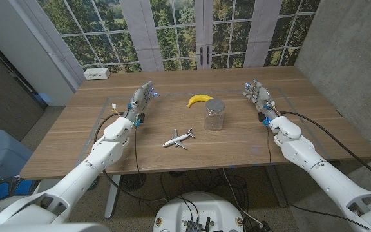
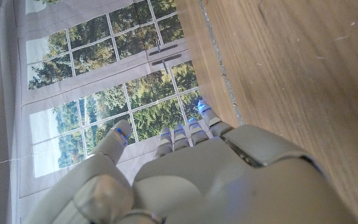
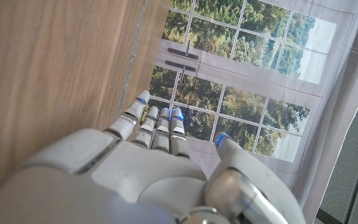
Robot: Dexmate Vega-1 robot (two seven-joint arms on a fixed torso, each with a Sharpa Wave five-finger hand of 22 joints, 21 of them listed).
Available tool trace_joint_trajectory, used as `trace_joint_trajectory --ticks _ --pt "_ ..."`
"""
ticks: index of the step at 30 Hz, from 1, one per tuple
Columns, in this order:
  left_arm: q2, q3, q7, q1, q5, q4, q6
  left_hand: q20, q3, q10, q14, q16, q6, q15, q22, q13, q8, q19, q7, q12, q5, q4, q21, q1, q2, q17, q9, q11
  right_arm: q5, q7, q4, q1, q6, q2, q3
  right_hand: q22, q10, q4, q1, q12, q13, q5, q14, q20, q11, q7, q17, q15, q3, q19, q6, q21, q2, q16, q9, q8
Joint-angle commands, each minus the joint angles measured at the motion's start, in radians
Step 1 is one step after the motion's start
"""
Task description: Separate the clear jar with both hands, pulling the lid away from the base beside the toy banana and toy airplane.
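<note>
Airplane (image 1: 178,138) nearest; jar (image 1: 214,115) between hands, untouched.

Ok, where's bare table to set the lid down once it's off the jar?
Bare wood lies between the jar and the right hand, and between the airplane and the left hand. It's crowded mid-table, where the banana, jar and airplane cluster.

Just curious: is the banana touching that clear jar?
Apart. The head view shows bare wood between the toy banana and the bottom of the clear jar.
</note>
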Motion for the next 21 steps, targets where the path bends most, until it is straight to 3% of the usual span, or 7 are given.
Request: trace_joint_trajectory --ticks 1,6,11,12,14,17,21 --pt "0.023 0.005 0.03 0.026 0.038 -0.075 -0.007 -0.072 0.008 0.0 -0.004 0.005 0.0 -0.048 0.005 0.004 0.006 -0.001 -0.008 0.008 0.006 -0.001 0.003 0.004 0.05 0.001 0.001 -0.005 0.029 -0.009 -0.093 -0.082 0.037 -0.018 0.039 0.003 0.009 -0.003 0.002 0.002 0.003 0.009 0.007 -0.014 -0.002 -0.005 0.003 -0.021 0.01 0.006 0.008 0.003 0.016 0.004 0.005 0.004" --pt "0.03 0.003 0.051 0.033 0.059 -0.096 -0.012 -0.073 0.009 0.003 -0.002 0.005 0.0 -0.05 0.005 0.004 0.006 0.002 -0.01 0.01 0.007 -0.003 0.0 0.003 0.048 0.0 0.001 -0.006 0.033 0.0 -0.065 -0.068 0.045 -0.002 0.033 0.003 0.01 -0.009 0.005 0.002 0.002 0.01 0.01 -0.013 -0.002 -0.004 0.002 -0.017 0.013 0.008 0.01 0.003 0.016 0.004 0.004 0.004" --pt "0.029 -0.001 0.059 0.037 0.072 -0.095 -0.034 -0.072 -0.003 0.018 0.014 0.006 0.018 -0.056 0.005 0.004 0.014 0.021 -0.012 0.015 0.002 -0.038 -0.007 0.01 0.023 -0.007 0.002 -0.009 0.019 -0.013 -0.056 -0.061 0.043 0.006 0.023 0.003 0.013 -0.031 0.018 0.0 -0.001 0.009 0.017 0.001 0.005 0.003 -0.006 -0.002 0.017 0.012 0.008 0.0 0.006 0.002 0.004 0.0" --pt "0.033 0.0 0.06 0.037 0.078 -0.098 -0.035 -0.069 -0.007 0.029 0.026 0.01 0.03 -0.052 0.005 0.005 0.017 0.029 -0.013 0.019 0.001 -0.048 -0.01 0.011 0.02 -0.007 0.002 -0.008 0.016 -0.017 -0.056 -0.061 0.043 0.007 0.023 0.003 0.015 -0.038 0.022 0.0 -0.001 0.009 0.02 0.003 0.007 0.004 -0.008 -0.001 0.019 0.014 0.01 0.0 0.004 0.001 0.004 0.0" --pt "0.038 0.0 0.077 0.041 0.099 -0.107 -0.041 -0.062 -0.011 0.034 0.035 0.01 0.051 -0.04 0.006 0.005 0.023 0.043 -0.009 0.019 -0.001 -0.065 -0.013 0.017 0.018 -0.008 0.003 -0.004 0.009 -0.033 -0.06 -0.063 0.04 0.009 0.022 0.003 0.019 -0.082 0.058 -0.002 -0.005 0.007 0.037 0.014 0.01 0.004 -0.021 0.011 0.039 0.022 0.01 -0.002 0.003 -0.001 0.004 -0.003" --pt "0.045 0.002 0.092 0.045 0.125 -0.122 -0.046 -0.039 -0.013 0.05 0.067 0.016 0.065 -0.019 0.006 0.006 0.021 0.076 -0.004 0.022 -0.006 -0.098 -0.016 0.034 0.027 -0.007 0.004 0.004 0.006 -0.042 -0.064 -0.067 0.04 0.012 0.021 0.003 0.024 -0.106 0.077 -0.002 -0.006 0.009 0.044 0.021 0.013 0.003 -0.027 0.016 0.049 0.028 0.014 -0.003 0.003 -0.002 0.004 -0.003" --pt "0.062 0.007 0.104 0.047 0.168 -0.144 -0.056 -0.03 -0.014 0.067 0.088 0.017 0.077 -0.016 0.007 0.006 0.022 0.094 -0.001 0.026 -0.01 -0.125 -0.02 0.048 0.023 -0.008 0.005 0.012 -0.007 -0.06 -0.074 -0.071 0.039 0.01 0.02 0.003 0.027 -0.137 0.101 -0.003 -0.008 0.013 0.05 0.026 0.018 0.005 -0.034 0.02 0.06 0.033 0.017 -0.005 -0.001 -0.004 0.004 -0.004"
